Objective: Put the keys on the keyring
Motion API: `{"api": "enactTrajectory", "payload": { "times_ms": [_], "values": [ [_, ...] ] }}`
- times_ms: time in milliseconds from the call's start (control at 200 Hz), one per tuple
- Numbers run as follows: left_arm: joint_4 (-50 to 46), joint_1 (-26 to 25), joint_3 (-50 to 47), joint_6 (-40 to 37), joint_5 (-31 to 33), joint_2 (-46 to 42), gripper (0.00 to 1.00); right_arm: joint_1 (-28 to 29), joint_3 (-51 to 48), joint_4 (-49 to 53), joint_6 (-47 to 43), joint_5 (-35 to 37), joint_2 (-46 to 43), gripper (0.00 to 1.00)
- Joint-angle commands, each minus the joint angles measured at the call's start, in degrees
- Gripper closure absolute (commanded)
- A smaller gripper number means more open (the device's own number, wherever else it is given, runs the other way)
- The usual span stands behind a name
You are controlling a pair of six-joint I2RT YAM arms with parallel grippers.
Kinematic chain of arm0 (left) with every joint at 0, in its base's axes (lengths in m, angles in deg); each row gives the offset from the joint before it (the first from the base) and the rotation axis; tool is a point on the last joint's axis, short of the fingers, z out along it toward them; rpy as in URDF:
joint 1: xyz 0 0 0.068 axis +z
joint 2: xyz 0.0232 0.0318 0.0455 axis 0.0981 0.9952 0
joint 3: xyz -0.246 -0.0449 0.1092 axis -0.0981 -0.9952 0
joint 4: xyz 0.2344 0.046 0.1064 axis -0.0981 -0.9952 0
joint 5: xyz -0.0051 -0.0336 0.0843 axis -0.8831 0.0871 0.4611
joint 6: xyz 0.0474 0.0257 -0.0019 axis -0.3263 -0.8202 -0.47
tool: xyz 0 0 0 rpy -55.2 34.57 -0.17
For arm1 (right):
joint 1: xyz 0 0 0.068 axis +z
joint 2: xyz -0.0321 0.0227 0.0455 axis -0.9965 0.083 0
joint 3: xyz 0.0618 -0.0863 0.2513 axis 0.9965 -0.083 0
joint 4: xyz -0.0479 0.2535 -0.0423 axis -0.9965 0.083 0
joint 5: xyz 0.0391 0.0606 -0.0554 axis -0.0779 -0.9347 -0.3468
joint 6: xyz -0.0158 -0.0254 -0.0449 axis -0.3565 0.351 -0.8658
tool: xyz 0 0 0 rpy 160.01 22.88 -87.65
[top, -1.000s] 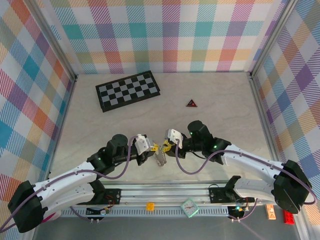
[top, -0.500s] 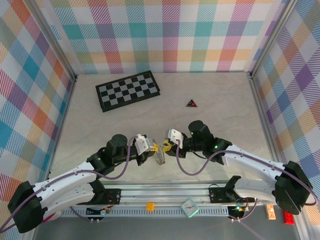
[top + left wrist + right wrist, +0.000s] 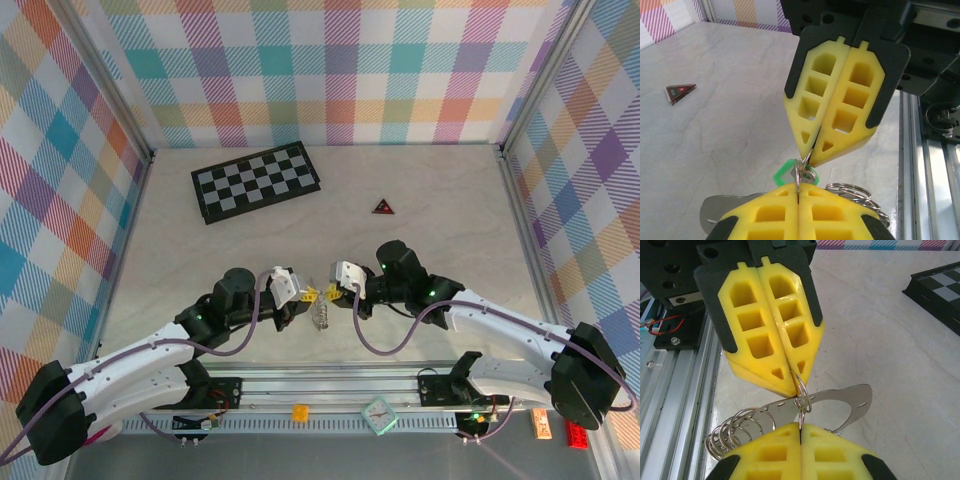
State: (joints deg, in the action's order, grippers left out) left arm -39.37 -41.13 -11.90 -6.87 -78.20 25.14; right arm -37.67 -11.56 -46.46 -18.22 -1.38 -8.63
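Both arms are stretched low over the worktop (image 3: pixel 450 220) at the middle of its near edge and bent inward, so that the left gripper (image 3: pixel 309 296) and right gripper (image 3: pixel 330 293) are met tip to tip. Both jaws are pressed together, and the keyring (image 3: pixel 802 401) is pinched between them. The green key (image 3: pixel 784 173) is seen beside the tips.

Reaching in low from both sides, elbows bent, wrists turned toward each other. Nose to nose in the middle: left gripper (image 3: pixel 308 296) clamped tight, right gripper (image 3: pixel 329 293) same deal, yellow fingers (image 3: pixel 852 140) pressed flat together, tips almost touching.
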Motion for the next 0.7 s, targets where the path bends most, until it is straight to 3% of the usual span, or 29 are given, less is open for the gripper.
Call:
{"api": "enactTrajectory", "payload": {
  "times_ms": [0,380,500,695],
  "values": [
    [6.8,0.8,0.5,4.1,-3.3,0.4,1.00,0.0,0.4,0.2,-4.7,0.0,-0.1,1.00],
    [11.2,1.2,0.0,7.2,-4.9,1.4,1.00,1.0,-1.0,-2.7,-6.3,-1.8,0.2,1.00],
    [11.2,1.3,-0.8,6.6,-4.8,0.7,1.00,0.5,-2.8,-4.9,-3.7,-0.1,-2.5,0.82],
    [9.3,1.2,-1.0,4.2,-5.5,0.0,1.00,-2.2,-3.4,-4.8,1.8,-5.0,-5.7,0.70]
  ]
}}
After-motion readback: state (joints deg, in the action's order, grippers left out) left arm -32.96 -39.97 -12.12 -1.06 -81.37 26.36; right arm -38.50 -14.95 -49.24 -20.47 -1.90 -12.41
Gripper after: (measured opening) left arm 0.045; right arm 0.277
